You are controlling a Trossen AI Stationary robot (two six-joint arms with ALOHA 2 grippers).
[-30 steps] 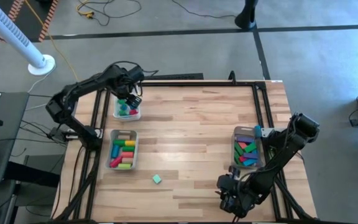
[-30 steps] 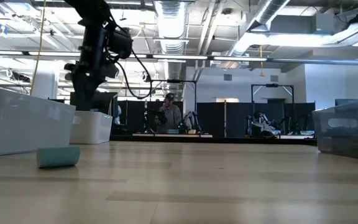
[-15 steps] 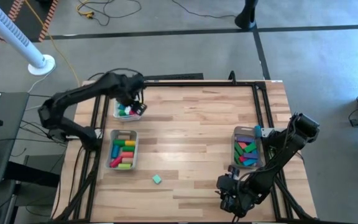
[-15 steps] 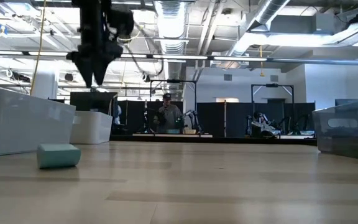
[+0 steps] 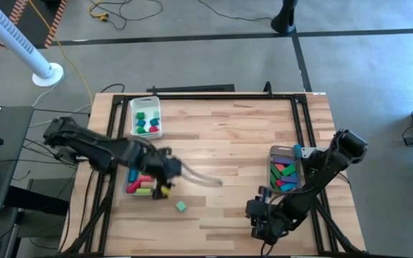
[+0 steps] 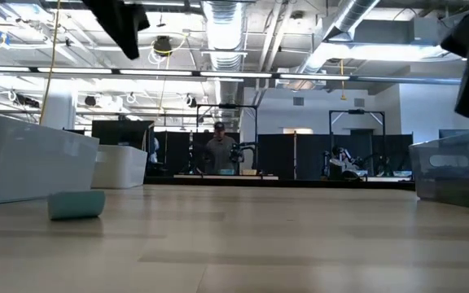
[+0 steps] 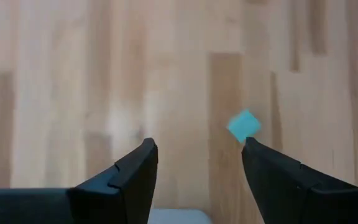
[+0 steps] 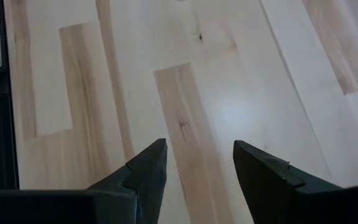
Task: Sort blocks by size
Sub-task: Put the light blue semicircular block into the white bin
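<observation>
Left gripper [image 7: 194, 180] hangs above the desk [image 5: 242, 143], fingers spread wide, nothing between them. One teal block [image 7: 244, 126] lies loose on the bare wood just ahead of it and a little toward one finger; in the high view this block [image 5: 181, 206] sits just beyond the blurred gripper, near the middle bin [image 5: 141, 173] of coloured blocks. All other blocks appear already binned: some in the far bin [image 5: 145, 118] behind the left arm, some in the right-hand bin [image 5: 284, 170].

Right gripper [image 8: 196, 168] waits low over bare wood at the near edge of the desk, fingers apart and empty.

Judged step: approach to the last loose block. Next move calls for centring the open fingers over it, descending to the wood, closing, then carrying it to the bin matching its size.
</observation>
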